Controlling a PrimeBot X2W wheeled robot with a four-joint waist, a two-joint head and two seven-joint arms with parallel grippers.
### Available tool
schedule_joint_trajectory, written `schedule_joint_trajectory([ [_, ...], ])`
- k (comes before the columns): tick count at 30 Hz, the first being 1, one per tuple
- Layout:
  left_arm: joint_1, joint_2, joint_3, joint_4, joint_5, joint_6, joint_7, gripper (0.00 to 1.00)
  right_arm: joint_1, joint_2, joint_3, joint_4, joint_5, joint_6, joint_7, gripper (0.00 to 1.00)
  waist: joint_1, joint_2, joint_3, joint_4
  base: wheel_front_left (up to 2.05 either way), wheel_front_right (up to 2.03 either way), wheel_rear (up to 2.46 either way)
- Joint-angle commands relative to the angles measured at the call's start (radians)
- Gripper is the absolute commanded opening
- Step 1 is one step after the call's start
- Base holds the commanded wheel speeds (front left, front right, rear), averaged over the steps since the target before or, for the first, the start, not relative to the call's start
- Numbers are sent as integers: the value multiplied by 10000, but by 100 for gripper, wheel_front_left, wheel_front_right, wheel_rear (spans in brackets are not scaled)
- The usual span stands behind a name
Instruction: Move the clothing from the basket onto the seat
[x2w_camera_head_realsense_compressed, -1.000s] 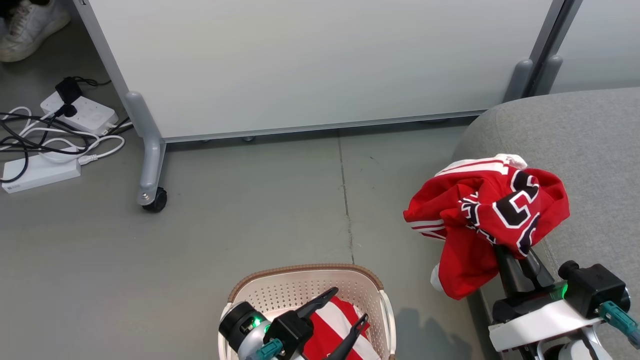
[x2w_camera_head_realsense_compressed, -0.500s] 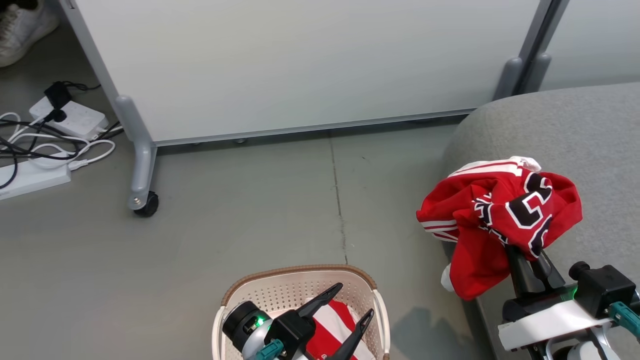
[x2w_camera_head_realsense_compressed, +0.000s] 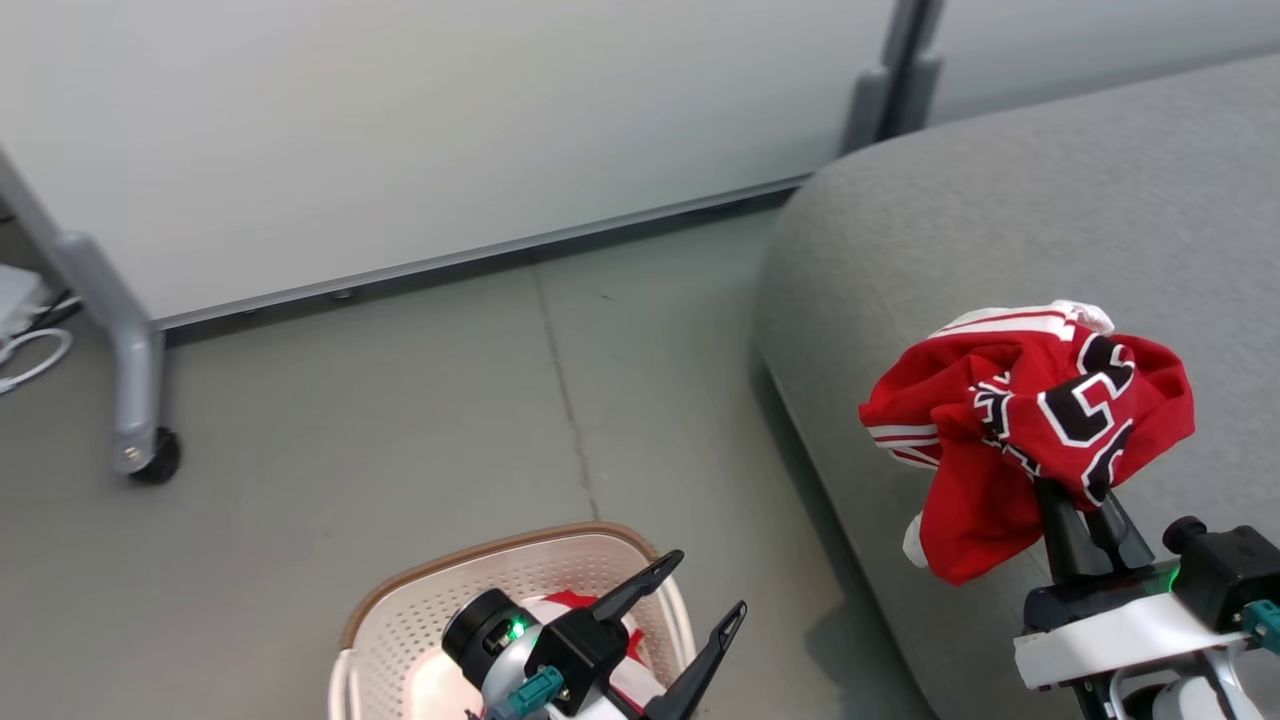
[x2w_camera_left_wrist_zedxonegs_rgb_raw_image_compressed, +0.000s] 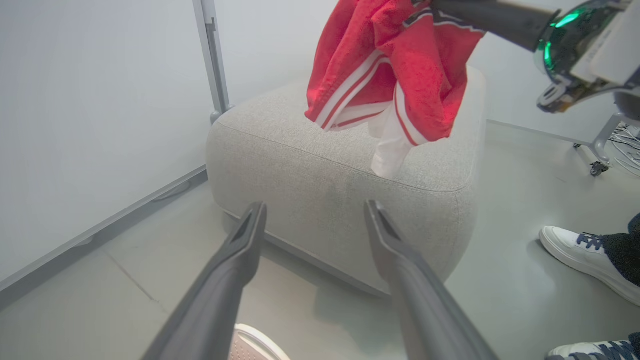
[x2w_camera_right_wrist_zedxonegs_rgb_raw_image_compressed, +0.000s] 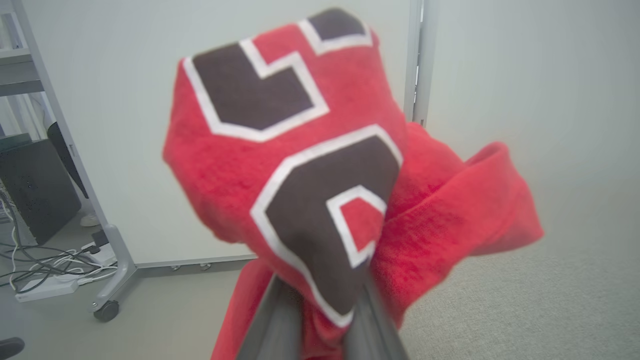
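Note:
A bunched red jersey (x2w_camera_head_realsense_compressed: 1030, 420) with black numerals hangs in the air above the grey seat (x2w_camera_head_realsense_compressed: 1000, 220), near its front left edge. My right gripper (x2w_camera_head_realsense_compressed: 1078, 490) is shut on the cloth from below, its fingertips buried in it. The right wrist view shows the jersey (x2w_camera_right_wrist_zedxonegs_rgb_raw_image_compressed: 300, 165) draped over that gripper (x2w_camera_right_wrist_zedxonegs_rgb_raw_image_compressed: 320, 310). More red-and-white clothing (x2w_camera_head_realsense_compressed: 578, 602) lies in the cream basket (x2w_camera_head_realsense_compressed: 420, 600) at the bottom. My left gripper (x2w_camera_head_realsense_compressed: 704, 585) stands open and holds nothing above the basket's right rim. In the left wrist view it (x2w_camera_left_wrist_zedxonegs_rgb_raw_image_compressed: 315, 210) points at the seat (x2w_camera_left_wrist_zedxonegs_rgb_raw_image_compressed: 340, 165) and the jersey (x2w_camera_left_wrist_zedxonegs_rgb_raw_image_compressed: 395, 60).
A pale wheeled partition panel (x2w_camera_head_realsense_compressed: 400, 130) stands behind, its castor leg (x2w_camera_head_realsense_compressed: 135, 400) at the left. Cables and power strips (x2w_camera_right_wrist_zedxonegs_rgb_raw_image_compressed: 45, 272) lie on the floor beyond it. A person's white shoes (x2w_camera_left_wrist_zedxonegs_rgb_raw_image_compressed: 582, 255) rest on the floor beside the seat.
The head camera has swung right, so the whole view shifted left. The right gripper has carried the jersey from the seat's edge to further over the seat. Left gripper stays open.

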Motion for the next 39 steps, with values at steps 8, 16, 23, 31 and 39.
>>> schedule_joint_trajectory([
  [8, -276, 143, 16, -6, 117, -12, -1, 100, -11, 112, -299, -98, -53, 2, -58, 0, 0, 0, 421, -1632, 0, 0, 0],
  [16, -398, 245, -139, 57, 136, -12, 0, 100, 93, 325, -346, -117, 73, 2, -58, 0, 0, 0, 664, -2573, 0, 0, 0],
  [23, -476, 259, -234, 98, 86, -12, 0, 100, 259, 445, -536, -158, 108, 2, -58, 0, 0, 0, 736, -2759, 0, 0, 0],
  [31, -585, 361, -577, 145, -16, -12, 1, 100, -401, 182, -744, -254, 596, 2, -58, 0, 0, 0, 1073, -2518, 0, 0, 0],
  [39, -1250, 738, -969, 200, 77, -13, 1, 100, -2361, -753, -1464, 393, 1558, 4, -58, 0, 0, 0, 2260, -1890, 0, 0, 0],
])
